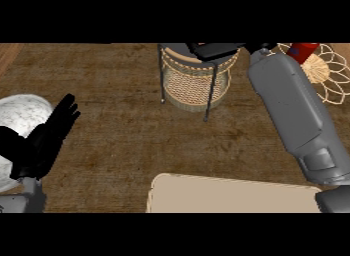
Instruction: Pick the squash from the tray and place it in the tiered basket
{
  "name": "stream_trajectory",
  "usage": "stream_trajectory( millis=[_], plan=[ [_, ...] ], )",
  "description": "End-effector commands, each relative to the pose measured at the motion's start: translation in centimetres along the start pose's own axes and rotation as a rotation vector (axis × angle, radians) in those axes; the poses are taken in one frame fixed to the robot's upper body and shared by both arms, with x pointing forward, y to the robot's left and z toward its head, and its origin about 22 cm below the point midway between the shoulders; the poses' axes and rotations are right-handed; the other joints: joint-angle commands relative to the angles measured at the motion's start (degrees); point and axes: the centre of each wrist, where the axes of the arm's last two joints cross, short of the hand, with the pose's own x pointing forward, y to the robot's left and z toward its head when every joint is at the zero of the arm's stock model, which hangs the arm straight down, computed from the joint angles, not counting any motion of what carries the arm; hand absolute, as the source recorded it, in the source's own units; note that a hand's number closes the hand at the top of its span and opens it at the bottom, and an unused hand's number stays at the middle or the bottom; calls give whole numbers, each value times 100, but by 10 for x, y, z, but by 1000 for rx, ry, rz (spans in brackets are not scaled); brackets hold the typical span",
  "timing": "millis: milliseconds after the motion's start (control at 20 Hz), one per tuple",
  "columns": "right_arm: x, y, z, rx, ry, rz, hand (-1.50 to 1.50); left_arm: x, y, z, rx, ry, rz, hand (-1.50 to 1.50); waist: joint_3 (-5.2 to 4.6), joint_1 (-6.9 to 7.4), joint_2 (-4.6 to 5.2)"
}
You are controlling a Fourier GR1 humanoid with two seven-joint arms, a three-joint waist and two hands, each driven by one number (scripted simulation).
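The tiered basket (196,82), woven and tan with thin dark posts, stands at the top centre of the wooden counter. My right forearm (296,110) stretches up the right side, and my right hand (216,49) sits over the basket's top, cut off by the view's upper edge. The squash shows nowhere; whether the right hand holds it is hidden. The beige tray (230,195) lies at the bottom centre, and its visible part carries nothing. My left hand (41,142) rests open at the left, fingers up.
A white marbled plate (4,125) lies at the left edge behind my left hand. A pale wire holder (333,75) with a red object (303,50) sits at the top right, beside my right forearm.
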Motion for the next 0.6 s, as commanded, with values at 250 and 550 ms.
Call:
stream_trajectory(
  millis=[250, 550],
  plan=[
    [5, 17, -21, -13, -18, 9, -150, -4, -2, 0, -21, 5, 2, 0, -14, 87, 70],
    [21, 26, -28, -45, 40, -171, -150, -8, -3, -7, 5, -5, 2, 0, -14, 55, 65]
  ],
)
